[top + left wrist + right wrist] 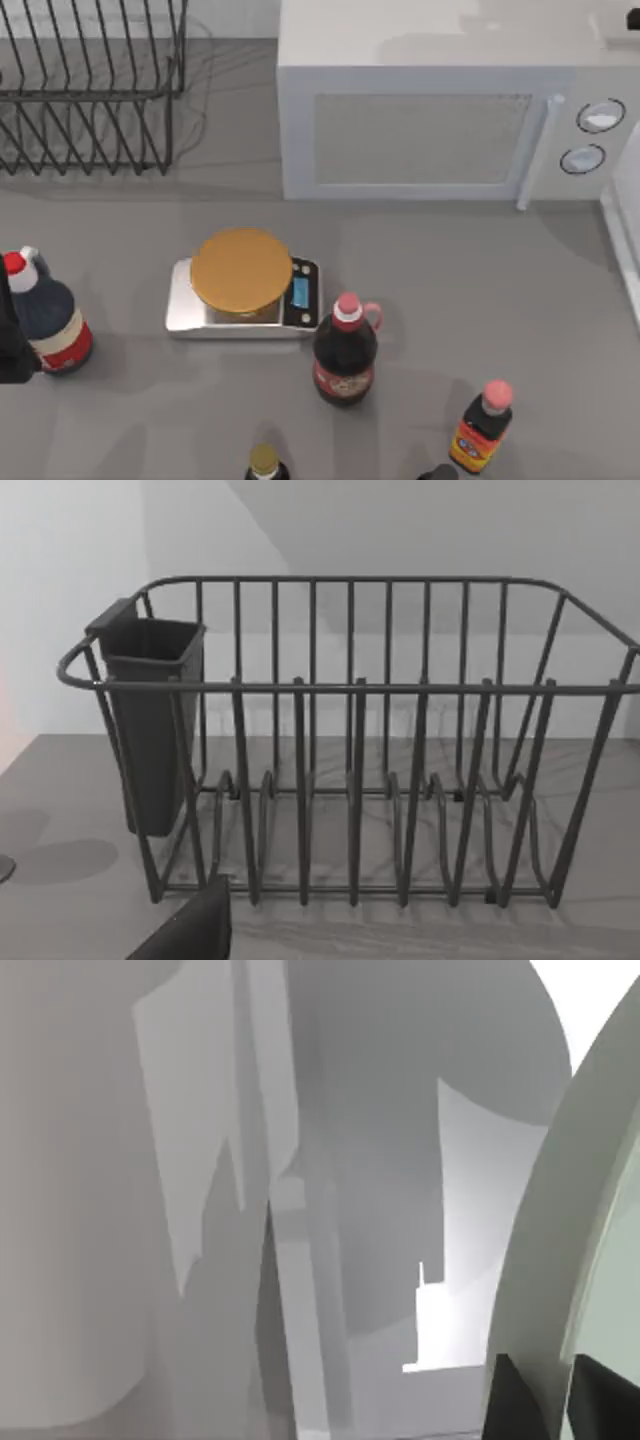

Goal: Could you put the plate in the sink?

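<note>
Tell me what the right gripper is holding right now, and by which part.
The right gripper is shut on the plate, pinching it at its rim, with a dark finger on each face. The left gripper faces the dish rack and holds nothing.

Counts around the kitchen scale

Four bottles (345, 352) stand around the one kitchen scale (243, 285): one just beside it, three farther toward the near edge and the left; a fifth dark cap (437, 472) is too cut off to name. Behind the scale are one microwave (450, 100) with two round knobs (600, 116) and one wire dish rack (90, 85).
</note>
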Robot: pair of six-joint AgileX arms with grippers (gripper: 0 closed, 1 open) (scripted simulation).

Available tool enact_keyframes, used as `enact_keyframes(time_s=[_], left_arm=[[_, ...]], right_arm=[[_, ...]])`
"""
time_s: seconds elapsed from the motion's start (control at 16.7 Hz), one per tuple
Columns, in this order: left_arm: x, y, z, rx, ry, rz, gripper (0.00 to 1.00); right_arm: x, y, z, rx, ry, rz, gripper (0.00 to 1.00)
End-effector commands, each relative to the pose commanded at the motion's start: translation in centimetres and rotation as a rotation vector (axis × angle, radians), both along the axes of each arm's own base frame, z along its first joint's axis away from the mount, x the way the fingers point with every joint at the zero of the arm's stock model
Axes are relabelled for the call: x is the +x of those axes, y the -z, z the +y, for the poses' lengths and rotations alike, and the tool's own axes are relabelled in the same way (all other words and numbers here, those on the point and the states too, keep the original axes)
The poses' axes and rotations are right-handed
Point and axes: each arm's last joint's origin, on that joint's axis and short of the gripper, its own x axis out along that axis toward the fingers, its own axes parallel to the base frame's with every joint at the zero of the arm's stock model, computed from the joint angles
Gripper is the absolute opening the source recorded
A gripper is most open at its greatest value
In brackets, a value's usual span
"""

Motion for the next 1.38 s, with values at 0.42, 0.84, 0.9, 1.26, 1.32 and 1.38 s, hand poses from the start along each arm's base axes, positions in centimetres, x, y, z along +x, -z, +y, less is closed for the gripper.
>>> enact_keyframes(time_s=[0.42, 0.84, 0.9, 1.26, 1.32, 1.38], left_arm=[[0.0, 0.0, 0.0, 0.000, 0.000, 0.000, 1.00], [0.0, 0.0, 0.0, 0.000, 0.000, 0.000, 1.00], [0.0, 0.0, 0.0, 0.000, 0.000, 0.000, 1.00], [0.0, 0.0, 0.0, 0.000, 0.000, 0.000, 1.00], [0.0, 0.0, 0.0, 0.000, 0.000, 0.000, 1.00], [0.0, 0.0, 0.0, 0.000, 0.000, 0.000, 1.00]], right_arm=[[1.6, 4.3, -1.6, 0.038, -0.090, 0.070, 0.00], [1.6, 4.3, -1.6, 0.038, -0.090, 0.070, 0.38], [1.6, 4.3, -1.6, 0.038, -0.090, 0.070, 0.45], [1.6, 4.3, -1.6, 0.038, -0.090, 0.070, 0.90], [1.6, 4.3, -1.6, 0.038, -0.090, 0.070, 0.98], [1.6, 4.3, -1.6, 0.038, -0.090, 0.070, 1.00]])
